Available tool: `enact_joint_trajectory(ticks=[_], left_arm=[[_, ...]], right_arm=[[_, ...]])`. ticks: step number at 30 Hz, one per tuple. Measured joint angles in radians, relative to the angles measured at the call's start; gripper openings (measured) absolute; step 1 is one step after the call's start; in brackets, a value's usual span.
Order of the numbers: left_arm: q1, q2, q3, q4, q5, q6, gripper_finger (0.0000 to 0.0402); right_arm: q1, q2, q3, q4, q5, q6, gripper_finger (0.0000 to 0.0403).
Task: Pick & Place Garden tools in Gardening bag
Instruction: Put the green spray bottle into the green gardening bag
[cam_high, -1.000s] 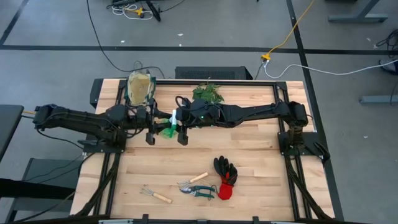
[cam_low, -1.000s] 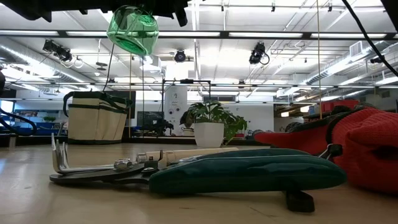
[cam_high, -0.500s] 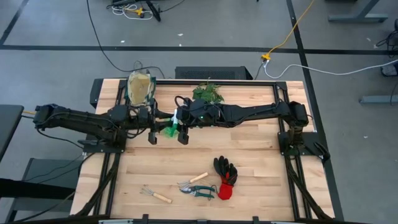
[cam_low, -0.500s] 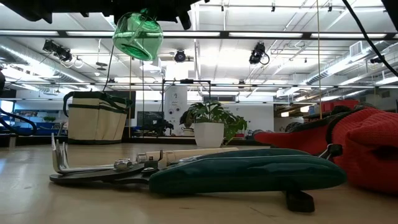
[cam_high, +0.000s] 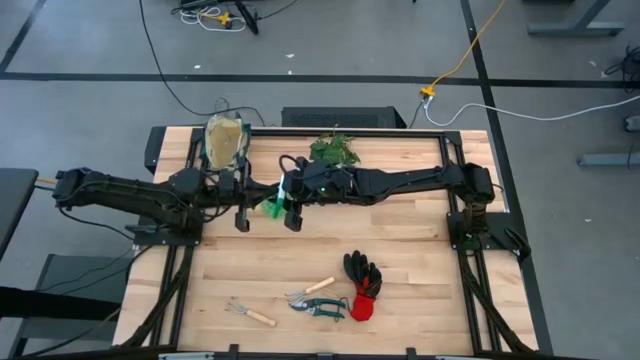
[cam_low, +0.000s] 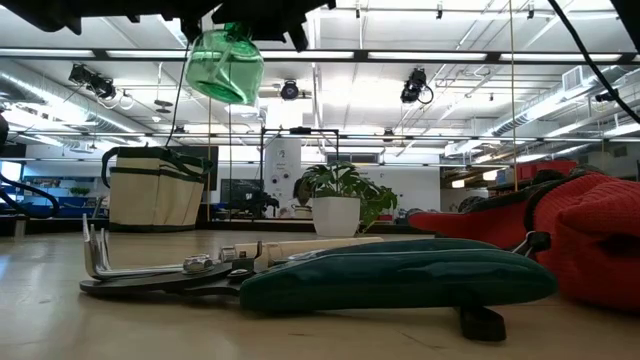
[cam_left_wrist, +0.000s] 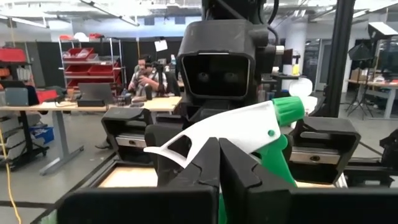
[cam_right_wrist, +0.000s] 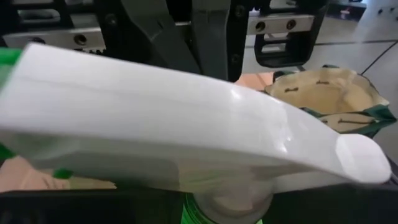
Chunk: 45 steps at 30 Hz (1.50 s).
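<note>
The green spray bottle (cam_high: 272, 207) with its white head (cam_left_wrist: 239, 127) hangs above the table's middle between my two arms. My right gripper (cam_high: 287, 199) is shut on it from the right. My left gripper (cam_left_wrist: 217, 163) comes level from the left, fingers shut, tips right at the white head. The beige gardening bag (cam_high: 226, 142) stands on its base at the far left. Black-and-red gloves (cam_high: 362, 285), teal-handled shears (cam_high: 318, 303), a wooden-handled tool (cam_high: 320, 286) and a small hand rake (cam_high: 248, 314) lie flat near the front edge. My left gripper has its shut fingertips (cam_left_wrist: 208, 155) in front of the underside of the bottle's white head (cam_left_wrist: 186, 140); I cannot tell whether they pinch or touch it. My right gripper holds the bottle just under its white head, at the neck (cam_right_wrist: 229, 202); the head hides the fingers. It comes nearly level from the table's right. The green body (cam_low: 225, 62) hangs below, clear of the table.
A leafy plant in a white pot (cam_high: 335, 150) stands at the far edge, right of the bag. The arms' mounts and rails run along both table sides. Bare wood lies between the hanging bottle and the tools at the front.
The bottle's green body has swung a little lower and toward the table's right while hanging in my right gripper. Both arms have otherwise kept their places.
</note>
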<state>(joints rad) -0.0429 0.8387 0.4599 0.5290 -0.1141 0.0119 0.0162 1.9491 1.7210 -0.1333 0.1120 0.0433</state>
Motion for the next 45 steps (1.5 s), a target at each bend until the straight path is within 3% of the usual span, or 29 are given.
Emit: enact_joint_trajectory(ticks=[9, 17, 24, 35, 45], left_arm=[[-0.001, -0.072, -0.001, -0.102, 0.035, -0.03, 0.0085], [-0.017, -0.146, -0.002, -0.181, 0.163, -0.158, 0.0104], [-0.05, -0.122, -0.002, -0.233, 0.073, -0.158, 0.0105], [-0.051, -0.118, -0.001, -0.244, 0.095, -0.227, 0.011], [-0.04, -0.119, -0.001, -0.246, 0.055, -0.229, 0.0187]], right_arm=[[-0.005, 0.0, 0.0, 0.002, 0.001, -0.004, 0.0137], [-0.03, 0.0, 0.002, -0.004, 0.066, 0.022, 0.0137], [-0.031, -0.001, 0.002, -0.007, 0.081, 0.026, 0.0137], [-0.031, -0.003, 0.002, -0.019, 0.083, 0.022, 0.0137], [-0.027, -0.003, 0.002, -0.02, 0.094, 0.016, 0.0137]])
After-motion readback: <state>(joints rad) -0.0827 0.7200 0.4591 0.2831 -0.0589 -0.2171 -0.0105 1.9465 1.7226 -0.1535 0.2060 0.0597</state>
